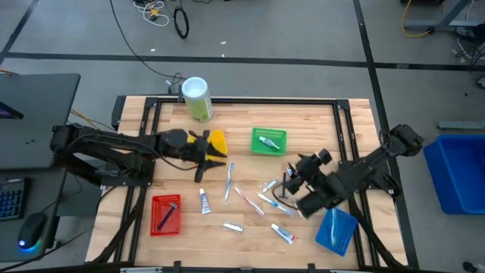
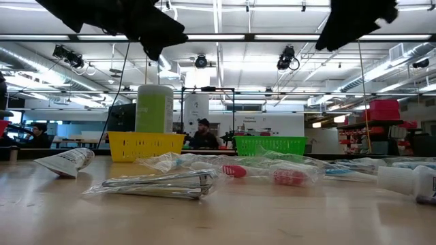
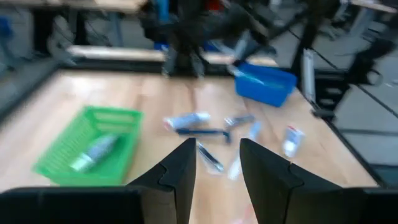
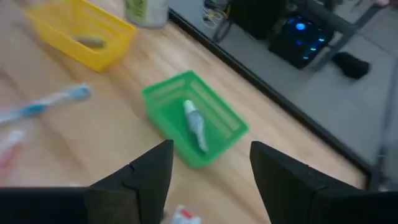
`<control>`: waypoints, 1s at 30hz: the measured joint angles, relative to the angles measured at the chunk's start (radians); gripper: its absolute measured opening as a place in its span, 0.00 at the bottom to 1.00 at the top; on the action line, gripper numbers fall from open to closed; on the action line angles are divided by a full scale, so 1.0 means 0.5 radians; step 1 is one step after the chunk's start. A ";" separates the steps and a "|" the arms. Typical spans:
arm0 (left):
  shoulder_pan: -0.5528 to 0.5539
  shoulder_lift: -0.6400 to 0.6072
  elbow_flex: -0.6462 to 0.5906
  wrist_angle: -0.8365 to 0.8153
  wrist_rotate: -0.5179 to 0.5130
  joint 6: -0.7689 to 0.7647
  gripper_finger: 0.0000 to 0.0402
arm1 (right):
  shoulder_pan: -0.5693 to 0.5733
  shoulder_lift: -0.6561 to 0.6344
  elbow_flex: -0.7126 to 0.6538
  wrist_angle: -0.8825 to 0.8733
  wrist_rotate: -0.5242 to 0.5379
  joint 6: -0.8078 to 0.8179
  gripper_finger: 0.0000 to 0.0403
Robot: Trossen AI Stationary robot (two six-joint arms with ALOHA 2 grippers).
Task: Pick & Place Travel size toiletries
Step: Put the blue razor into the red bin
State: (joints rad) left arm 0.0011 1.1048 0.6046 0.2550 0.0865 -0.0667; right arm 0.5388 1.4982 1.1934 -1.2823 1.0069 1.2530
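Observation:
The travel size toiletries (image 1: pixel 242 201) lie scattered on the wooden table's middle: white tubes, slim toothbrushes, wrapped sticks; the low view shows toiletries (image 2: pixel 204 173) lying flat. One tube (image 4: pixel 196 124) lies in the green basket (image 1: pixel 269 141). A dark blue stick (image 1: pixel 167 214) lies in the red basket (image 1: pixel 166 214). My left gripper (image 1: pixel 212 155) hovers open beside the yellow basket (image 1: pixel 218 142), pointing toward the pile (image 3: pixel 205 127). My right gripper (image 1: pixel 289 174) hovers open above the pile's right side, facing the green basket (image 4: pixel 196 121). Neither holds anything.
A green canister with a white lid (image 1: pixel 196 98) stands at the far edge behind the yellow basket. A blue basket (image 1: pixel 336 230) sits near the table's right near corner. Bare wood lies between the red basket and the pile. People sit in the room beyond.

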 joint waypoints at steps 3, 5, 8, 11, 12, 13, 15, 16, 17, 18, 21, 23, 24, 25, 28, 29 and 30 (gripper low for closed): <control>-0.085 0.082 0.003 0.062 -0.027 -0.002 0.33 | -0.195 0.001 0.000 0.039 -0.218 -0.217 0.55; -0.132 0.147 0.002 0.110 -0.058 -0.003 0.33 | -0.347 0.001 0.000 0.041 -0.447 -0.325 0.56; -0.194 0.252 0.003 0.217 -0.087 -0.005 0.33 | -0.544 0.001 -0.001 0.061 -0.733 -0.506 0.57; -0.241 0.355 0.003 0.284 -0.096 -0.056 0.33 | -0.650 0.001 -0.064 0.270 -0.811 -0.788 0.57; -0.252 0.382 0.003 0.284 -0.101 -0.082 0.33 | -0.673 0.001 -0.104 0.377 -0.896 -0.951 0.57; -0.262 0.404 0.003 0.290 -0.124 -0.119 0.33 | -0.692 0.001 -0.147 0.485 -1.024 -1.103 0.57; -0.277 0.433 0.003 0.289 -0.200 -0.167 0.33 | -0.728 0.001 -0.238 0.706 -1.397 -1.263 0.56; -0.282 0.445 0.003 0.293 -0.239 -0.182 0.33 | -0.743 0.001 -0.285 0.812 -1.580 -1.250 0.56; -0.286 0.449 0.003 0.285 -0.270 -0.196 0.33 | -0.756 0.002 -0.327 0.908 -1.720 -1.164 0.55; -0.287 0.450 0.003 0.284 -0.294 -0.202 0.33 | -0.765 0.002 -0.368 0.999 -1.803 -1.040 0.55; -0.286 0.447 0.003 0.303 -0.315 -0.197 0.33 | -0.771 0.002 -0.479 1.174 -1.868 -0.781 0.54; -0.286 0.447 0.003 0.324 -0.315 -0.195 0.33 | -0.756 0.002 -0.541 1.191 -1.880 -0.715 0.53; -0.286 0.446 0.004 0.332 -0.315 -0.195 0.33 | -0.751 0.002 -0.569 1.184 -1.883 -0.644 0.53; -0.286 0.446 0.004 0.328 -0.315 -0.194 0.33 | -0.747 0.002 -0.598 1.181 -1.888 -0.556 0.52; -0.286 0.446 0.004 0.317 -0.315 -0.193 0.33 | -0.748 0.002 -0.697 1.280 -1.955 -0.339 0.50; -0.286 0.446 0.004 0.320 -0.315 -0.189 0.33 | -0.750 0.002 -0.744 1.366 -1.964 -0.315 0.50; -0.286 0.446 0.004 0.323 -0.315 -0.188 0.33 | -0.749 0.002 -0.791 1.467 -1.964 -0.308 0.49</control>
State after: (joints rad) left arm -0.1417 1.3277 0.6067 0.4163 -0.0711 -0.1608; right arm 0.1645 1.4990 0.7979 -0.5488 0.0247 1.0988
